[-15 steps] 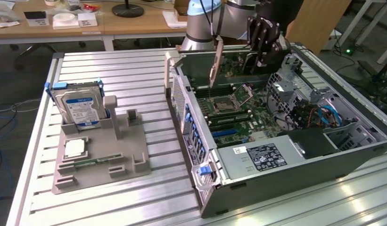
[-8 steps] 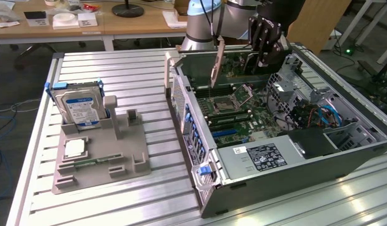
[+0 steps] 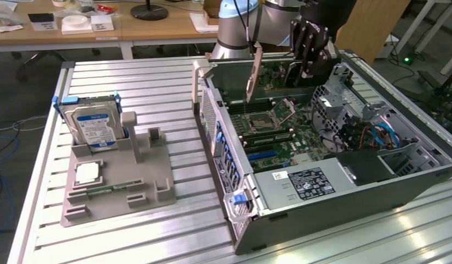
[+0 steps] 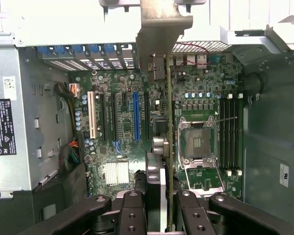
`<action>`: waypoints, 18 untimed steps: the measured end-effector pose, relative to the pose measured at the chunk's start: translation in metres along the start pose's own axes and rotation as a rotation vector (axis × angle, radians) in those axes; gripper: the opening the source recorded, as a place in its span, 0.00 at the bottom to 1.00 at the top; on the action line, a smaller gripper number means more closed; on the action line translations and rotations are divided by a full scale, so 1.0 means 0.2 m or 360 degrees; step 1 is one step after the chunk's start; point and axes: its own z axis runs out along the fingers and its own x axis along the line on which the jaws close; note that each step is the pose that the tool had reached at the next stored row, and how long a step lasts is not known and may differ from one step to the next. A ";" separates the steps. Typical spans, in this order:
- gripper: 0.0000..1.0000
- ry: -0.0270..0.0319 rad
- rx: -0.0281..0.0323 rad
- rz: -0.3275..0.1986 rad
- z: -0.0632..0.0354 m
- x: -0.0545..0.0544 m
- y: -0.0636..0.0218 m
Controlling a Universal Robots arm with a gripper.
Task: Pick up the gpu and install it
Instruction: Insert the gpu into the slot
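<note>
End effector: pinching the gpu, card held edge-on over the motherboard inside the open case, just beside the CPU socket; you probably do best keeping it parallel to the long blue slot, bracket toward the rear openings.

There is one robot arm with one gripper, and one gpu sits between its two fingers. One open computer case holds one motherboard, one processor socket and one power supply. On the board the wrist view shows one white slot and one blue slot. One gray holder carries one hard drive, one square silver chip and one green memory stick.
</note>
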 end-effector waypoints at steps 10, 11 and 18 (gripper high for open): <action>0.28 0.00000 -0.00013 0.0000 0.050 0.00 0.001; 0.28 0.00001 -0.00014 0.0000 0.055 0.00 0.001; 0.28 -0.00101 -0.00020 0.0000 0.080 0.01 0.001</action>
